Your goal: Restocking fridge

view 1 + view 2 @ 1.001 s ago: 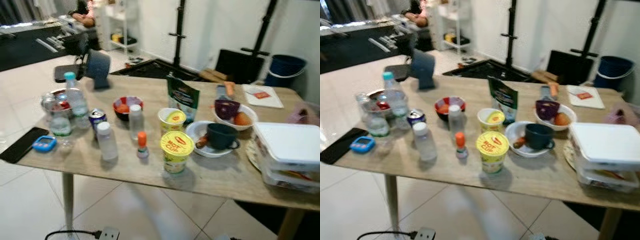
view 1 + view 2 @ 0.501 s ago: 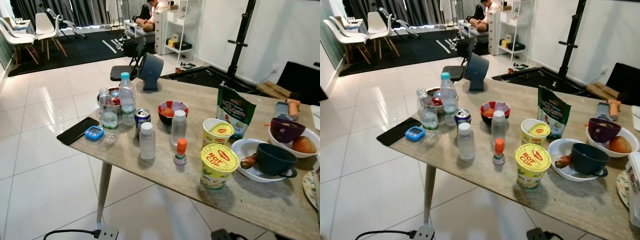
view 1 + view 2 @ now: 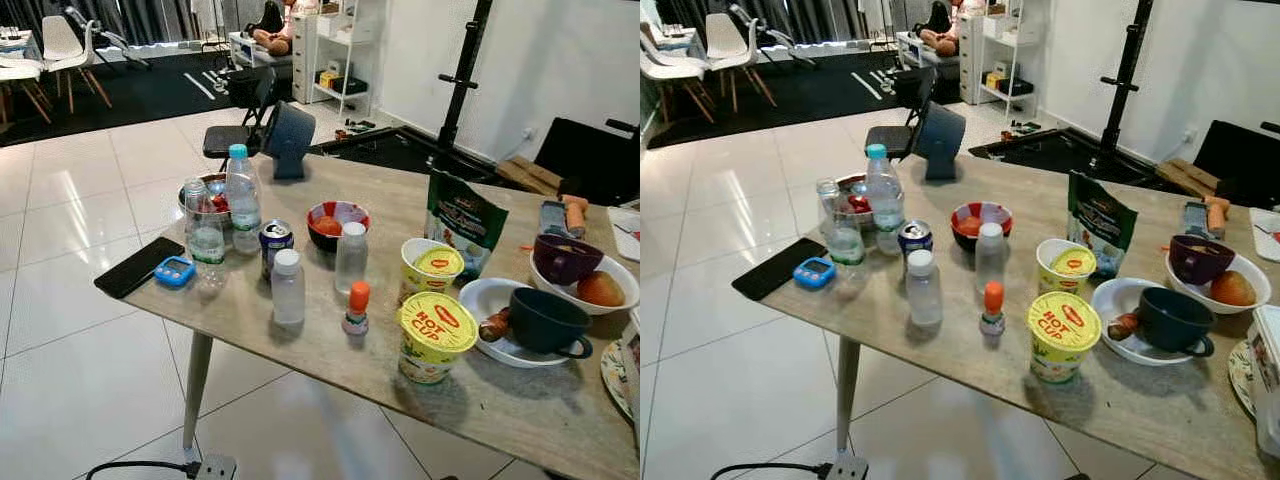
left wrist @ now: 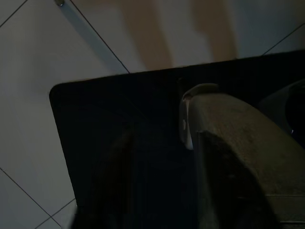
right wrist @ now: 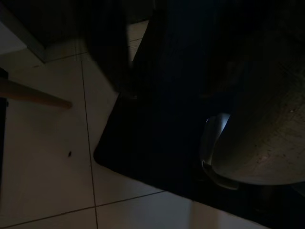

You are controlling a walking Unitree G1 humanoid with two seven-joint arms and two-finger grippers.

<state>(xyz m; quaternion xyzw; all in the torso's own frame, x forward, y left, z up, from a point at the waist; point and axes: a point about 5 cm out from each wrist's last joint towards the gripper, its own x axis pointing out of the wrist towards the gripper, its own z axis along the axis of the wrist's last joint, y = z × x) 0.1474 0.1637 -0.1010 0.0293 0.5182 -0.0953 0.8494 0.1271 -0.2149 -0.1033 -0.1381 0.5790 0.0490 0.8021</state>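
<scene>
A wooden table [image 3: 330,352] stands before me, crowded with food and drink. At its left end are a tall water bottle [image 3: 241,195], a smaller one [image 3: 204,236], a soda can [image 3: 275,244] and two white-capped bottles [image 3: 288,288] [image 3: 350,257]. A small orange-capped bottle [image 3: 356,308] stands near the front edge. To the right are two yellow-lidded noodle cups [image 3: 434,336] [image 3: 436,268] and a green pouch [image 3: 462,222]. Both arms hang idle. Their dark wrist views look down on a black mat [image 4: 143,143] and floor tiles.
A red bowl [image 3: 337,222], a metal bowl [image 3: 212,188], a dark mug in a white dish [image 3: 545,320] and a purple bowl [image 3: 566,258] beside an orange fruit [image 3: 600,288] also sit on the table. A phone [image 3: 138,266] and blue timer [image 3: 175,270] lie at the left corner. A power strip [image 3: 205,467] lies on the floor.
The camera has swung left and the blur has cleared, so the white boxes at the right have mostly left the frame. Nothing on the table has moved.
</scene>
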